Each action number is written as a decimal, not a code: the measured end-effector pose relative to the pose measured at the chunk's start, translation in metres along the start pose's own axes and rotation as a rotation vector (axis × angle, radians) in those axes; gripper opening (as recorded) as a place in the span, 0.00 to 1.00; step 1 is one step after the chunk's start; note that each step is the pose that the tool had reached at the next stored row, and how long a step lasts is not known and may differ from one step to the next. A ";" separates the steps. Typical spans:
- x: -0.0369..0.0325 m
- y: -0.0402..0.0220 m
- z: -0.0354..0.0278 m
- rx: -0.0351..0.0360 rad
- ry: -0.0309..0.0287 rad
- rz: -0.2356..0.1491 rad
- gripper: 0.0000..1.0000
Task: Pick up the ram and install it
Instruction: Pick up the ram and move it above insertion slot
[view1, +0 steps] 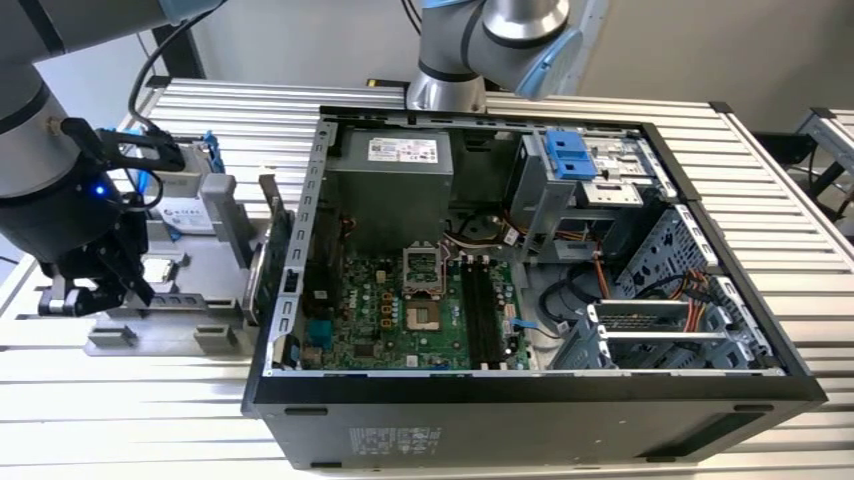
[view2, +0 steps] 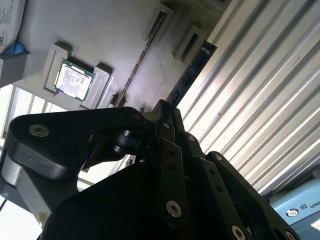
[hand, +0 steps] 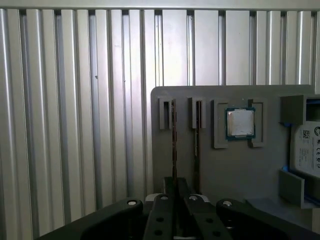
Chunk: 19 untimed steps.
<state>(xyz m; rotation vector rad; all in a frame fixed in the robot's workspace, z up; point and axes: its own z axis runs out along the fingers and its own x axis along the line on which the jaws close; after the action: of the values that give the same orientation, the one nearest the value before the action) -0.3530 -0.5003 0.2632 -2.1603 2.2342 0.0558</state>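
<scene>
Gripper (hand: 176, 184): clenched on ram (hand: 173, 142)
Both wrist views: second ram (hand: 197, 142), one CPU (hand: 240, 123), one tray (hand: 235, 170)
Exterior view: one case (view1: 534, 420)

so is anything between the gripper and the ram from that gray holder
Nothing visible. In the first wrist view the gripper holds the ram, lifted out of the gray holder.

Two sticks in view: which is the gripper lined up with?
The ram farther from the CPU; the gripper is in line with it, not the other stick.
</scene>
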 end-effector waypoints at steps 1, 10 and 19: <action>0.0000 0.0000 0.0000 0.0000 0.0000 0.000 0.00; -0.0001 0.0014 -0.0001 0.0000 0.0000 0.000 0.00; -0.0005 0.0037 -0.0001 0.0002 0.0000 0.000 0.00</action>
<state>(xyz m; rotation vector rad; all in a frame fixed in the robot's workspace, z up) -0.3567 -0.4996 0.2633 -2.1602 2.2340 0.0556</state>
